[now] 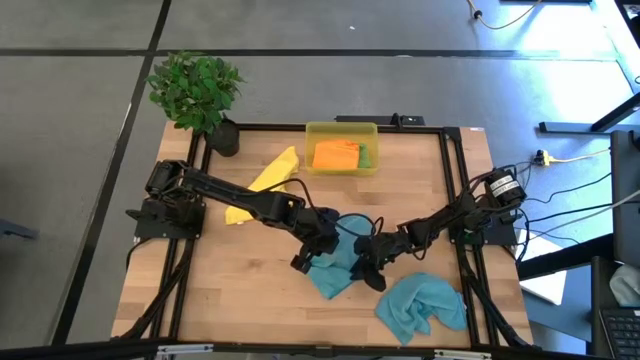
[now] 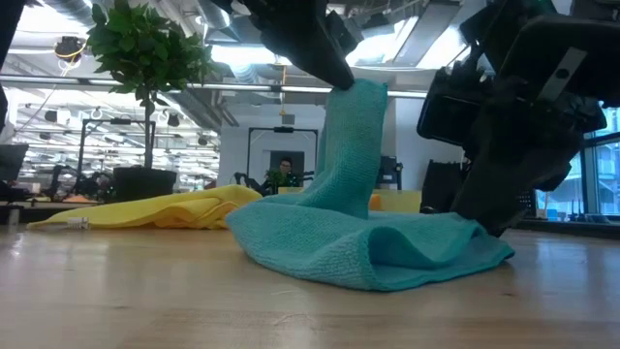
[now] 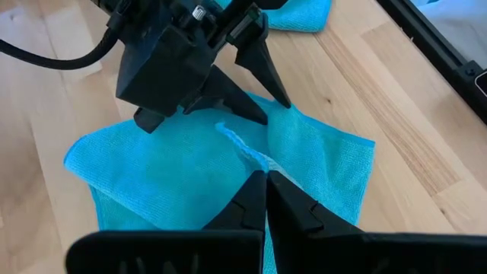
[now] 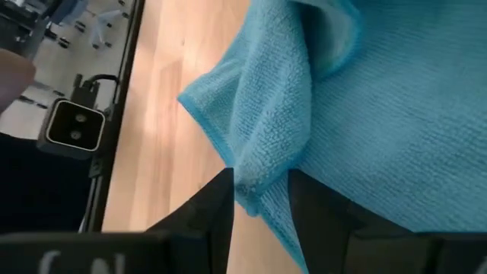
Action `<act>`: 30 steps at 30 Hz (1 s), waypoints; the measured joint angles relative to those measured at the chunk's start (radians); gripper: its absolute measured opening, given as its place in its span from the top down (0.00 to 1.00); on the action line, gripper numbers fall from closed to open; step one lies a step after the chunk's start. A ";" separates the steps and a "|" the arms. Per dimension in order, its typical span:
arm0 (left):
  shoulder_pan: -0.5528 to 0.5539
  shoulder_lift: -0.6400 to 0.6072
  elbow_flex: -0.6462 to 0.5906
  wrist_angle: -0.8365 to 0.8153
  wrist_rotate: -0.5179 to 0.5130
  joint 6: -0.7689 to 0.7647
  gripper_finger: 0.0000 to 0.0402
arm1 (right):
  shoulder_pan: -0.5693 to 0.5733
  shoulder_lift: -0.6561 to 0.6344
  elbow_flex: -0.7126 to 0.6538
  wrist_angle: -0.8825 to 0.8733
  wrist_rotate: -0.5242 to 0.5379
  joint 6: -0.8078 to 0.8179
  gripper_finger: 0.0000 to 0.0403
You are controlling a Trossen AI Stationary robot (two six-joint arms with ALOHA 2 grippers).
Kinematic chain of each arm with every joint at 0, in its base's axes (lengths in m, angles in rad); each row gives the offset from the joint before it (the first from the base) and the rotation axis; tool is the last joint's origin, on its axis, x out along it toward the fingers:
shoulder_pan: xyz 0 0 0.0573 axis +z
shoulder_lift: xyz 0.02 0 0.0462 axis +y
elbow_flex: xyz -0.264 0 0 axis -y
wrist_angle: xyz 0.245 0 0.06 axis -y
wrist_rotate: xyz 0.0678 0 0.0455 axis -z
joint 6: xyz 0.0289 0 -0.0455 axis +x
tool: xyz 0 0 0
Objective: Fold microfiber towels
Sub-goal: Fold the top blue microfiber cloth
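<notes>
Right now both grippers meet over the soft teal-blue microfiber towel lying near the middle of the pale wooden table. The left gripper is pinched shut on a raised peak of that towel, so in the low view the cloth hangs from it as a column while the rest pools on the wood. The right gripper, reaching in from the right, has its fingers partly apart with a folded edge of the same towel lying between them; whether they grip it yet I cannot tell. That edge lies directly ahead of the right fingers, so the right arm looks best placed to take it. A second crumpled teal-blue towel sits near the right front.
</notes>
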 joint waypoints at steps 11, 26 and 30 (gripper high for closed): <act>0.000 0.000 0.000 0.000 -0.036 0.000 1.00 | 0.000 0.000 0.000 0.004 0.029 -0.108 0.75; -0.060 -0.144 -0.001 0.001 -0.246 0.009 1.00 | 0.001 -0.222 0.001 -0.147 0.115 -0.219 0.99; -0.094 -0.215 -0.001 -0.021 -0.375 0.009 1.00 | 0.010 -0.398 0.001 -0.312 0.205 -0.259 0.99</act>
